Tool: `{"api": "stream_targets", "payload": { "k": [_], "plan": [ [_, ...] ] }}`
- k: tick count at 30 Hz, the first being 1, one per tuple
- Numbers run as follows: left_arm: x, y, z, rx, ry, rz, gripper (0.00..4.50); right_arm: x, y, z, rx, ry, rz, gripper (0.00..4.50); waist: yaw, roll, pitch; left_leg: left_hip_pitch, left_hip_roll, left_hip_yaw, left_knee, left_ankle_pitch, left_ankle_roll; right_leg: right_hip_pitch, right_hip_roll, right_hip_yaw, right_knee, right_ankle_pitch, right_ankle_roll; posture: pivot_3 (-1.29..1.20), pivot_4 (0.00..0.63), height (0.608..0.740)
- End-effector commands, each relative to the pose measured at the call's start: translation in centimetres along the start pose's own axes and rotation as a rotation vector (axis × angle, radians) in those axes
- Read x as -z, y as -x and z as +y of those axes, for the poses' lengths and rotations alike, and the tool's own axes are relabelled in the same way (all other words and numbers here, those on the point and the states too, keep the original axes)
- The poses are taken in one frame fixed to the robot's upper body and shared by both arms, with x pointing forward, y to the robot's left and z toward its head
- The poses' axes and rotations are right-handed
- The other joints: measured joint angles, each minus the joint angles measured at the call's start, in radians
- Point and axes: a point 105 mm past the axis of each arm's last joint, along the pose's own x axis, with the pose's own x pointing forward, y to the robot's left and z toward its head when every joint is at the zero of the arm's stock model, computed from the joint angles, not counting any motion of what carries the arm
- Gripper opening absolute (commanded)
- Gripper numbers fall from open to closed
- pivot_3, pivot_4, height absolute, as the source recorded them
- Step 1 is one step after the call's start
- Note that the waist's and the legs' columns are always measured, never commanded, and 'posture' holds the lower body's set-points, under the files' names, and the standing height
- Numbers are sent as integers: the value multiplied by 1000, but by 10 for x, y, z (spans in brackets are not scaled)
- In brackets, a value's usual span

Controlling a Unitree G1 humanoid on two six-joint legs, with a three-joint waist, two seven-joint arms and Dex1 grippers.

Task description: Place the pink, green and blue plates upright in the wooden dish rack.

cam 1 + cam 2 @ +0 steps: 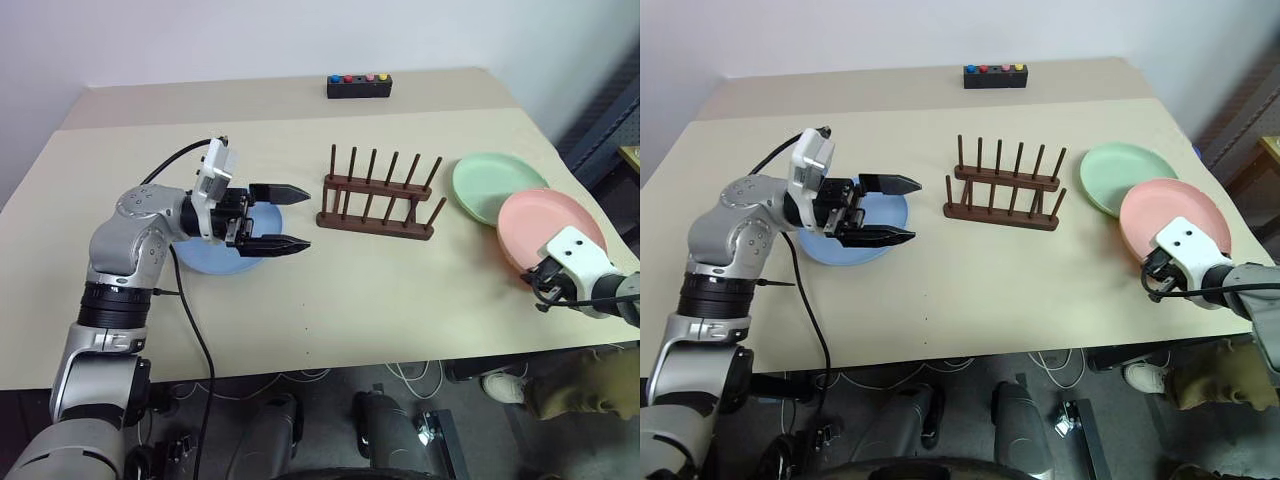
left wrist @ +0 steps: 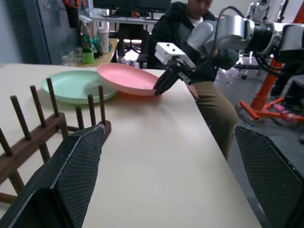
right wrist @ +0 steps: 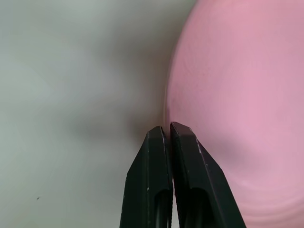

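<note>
The pink plate (image 1: 548, 218) lies at the table's right, one edge resting on the green plate (image 1: 492, 182) behind it. My right gripper (image 3: 166, 128) is shut on the pink plate's near rim: one finger lies on the plate's inner face, the other outside it. The blue plate (image 1: 212, 262) lies flat at the left. Just above its right part hovers my left gripper (image 1: 309, 215), open and empty, pointing level toward the wooden dish rack (image 1: 378, 200). The rack stands at the table's middle with nothing in it.
A small black box with coloured buttons (image 1: 358, 87) sits at the far edge. A person (image 2: 190, 28) sits close beyond the table's right side, with a leg and shoe (image 1: 540, 390) by the front right corner. The table's front edge (image 1: 330, 365) runs below both arms.
</note>
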Motion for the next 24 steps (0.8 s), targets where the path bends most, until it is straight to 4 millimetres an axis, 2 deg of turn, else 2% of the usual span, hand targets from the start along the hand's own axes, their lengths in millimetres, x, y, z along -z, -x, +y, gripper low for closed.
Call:
{"api": "stream_targets", "payload": {
  "k": [1, 3, 7, 10, 13, 14, 17, 24],
  "plan": [
    [-9, 2, 2, -20, -55, -26, 4500, -31, 17, -11, 27, 38, -88, 27, -1, 0, 0, 0, 0, 0, 0, 0, 0, 0, 0, 0, 0, 0, 0, 0, 150, 740],
    [-9, 1, 3, -21, -56, -30, 4500, -39, 23, -15, 35, 47, -114, 27, 0, 0, 0, 0, 0, 0, 0, 0, 0, 0, 0, 0, 0, 0, 0, 0, 150, 740],
    [-13, 2, 7, -44, -64, -55, 4500, -71, 41, -37, 106, 2, -269, 27, 0, 1, 0, 0, 0, 0, 0, 0, 0, 0, 0, 0, 0, 0, 0, 0, 150, 740],
    [-14, 3, 8, -52, -65, -62, 4500, -80, 46, -43, 119, -19, -313, 27, 1, 1, 0, 0, 0, 0, -1, 0, 0, 0, 0, 0, 0, 0, 0, 0, 150, 740],
    [-21, 5, 17, -101, -95, -98, 4500, -135, 77, -62, 136, -189, -669, 27, -2, 1, 1, 0, 0, 0, -1, 0, 0, 0, 0, 0, -1, 0, 0, 0, 150, 740],
    [-23, 6, 18, -109, -95, -107, 4500, -150, 87, -64, 113, -248, -773, 27, -3, 1, 1, 0, 0, 1, -1, 0, 0, 0, -1, 0, -1, 0, 0, 0, 150, 740],
    [-25, 7, 20, -120, -101, -116, 4500, -172, 104, -70, 6, -435, -979, 27, -1, 2, 1, 0, 0, 0, -2, 0, 0, -1, 0, 1, 0, 0, 0, 0, 150, 740],
    [-28, 10, 22, -138, -107, -131, 4500, -198, 105, -60, -308, -701, -1178, 27, 1, 1, 1, -1, 0, -1, -2, 0, 0, -1, -1, 0, -2, 0, 0, 0, 150, 740]
  ]
}}
